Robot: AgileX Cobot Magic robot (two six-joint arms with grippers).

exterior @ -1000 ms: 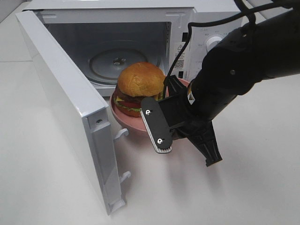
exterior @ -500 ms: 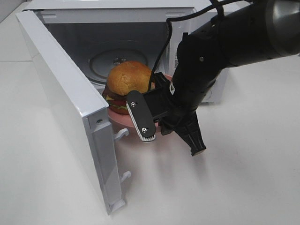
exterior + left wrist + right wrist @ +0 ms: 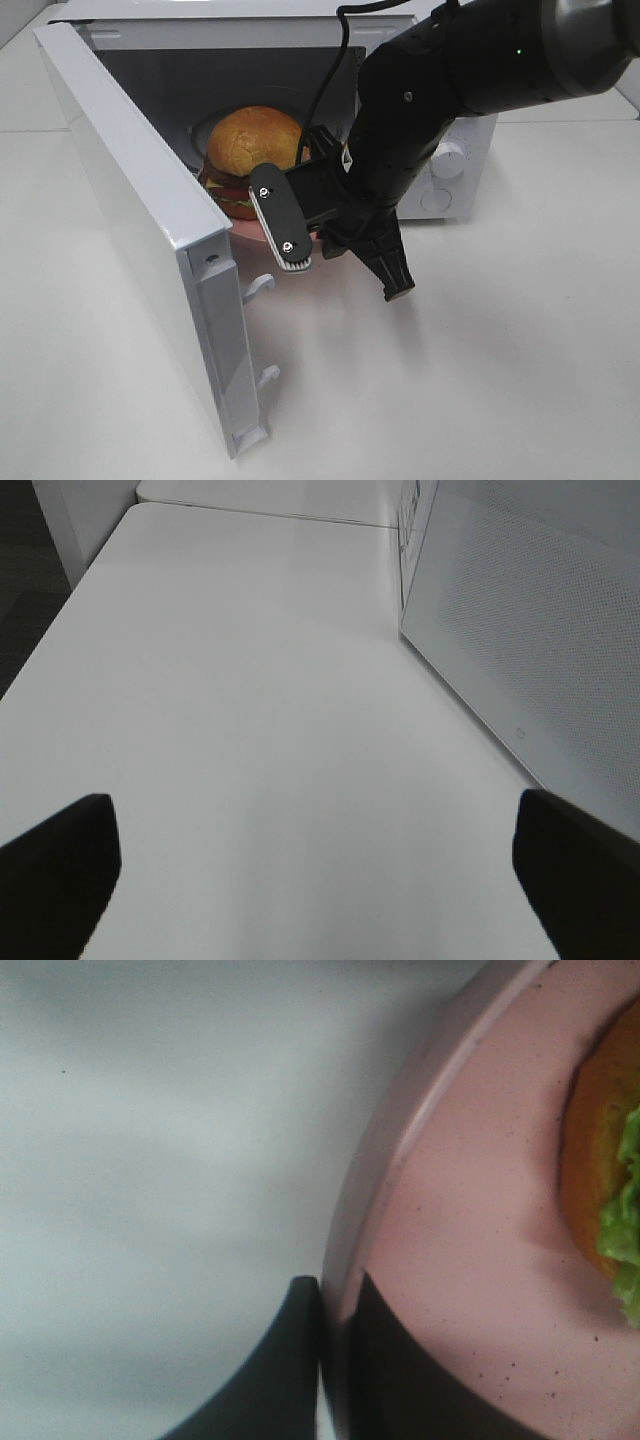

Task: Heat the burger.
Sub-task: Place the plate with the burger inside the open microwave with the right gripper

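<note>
Right jaws: almost closed, pinching the rim of the pink plate [image 3: 450,1260]. One dark finger [image 3: 285,1360] is outside the rim and the other lies on the plate's inner face.
Burger [image 3: 250,145]: it sits on that plate in the mouth of the open microwave [image 3: 445,185], partly inside the cavity. Whether the plate rests on anything cannot be told.
Right wrist view only: it shows the pinch itself, and a green lettuce edge under the bun, set well in from the rim.
Exterior view only: the right arm [image 3: 450,90] reaches across the microwave's front and hides the grip. The door [image 3: 130,200] is swung wide to the left.
Left jaws: spread wide with nothing between them. The fingertips [image 3: 60,865] hang above the bare white worktop [image 3: 250,730].
Left wrist view only: a white dotted panel [image 3: 530,630] stands beside the worktop. The exterior view does not show the left arm.
</note>
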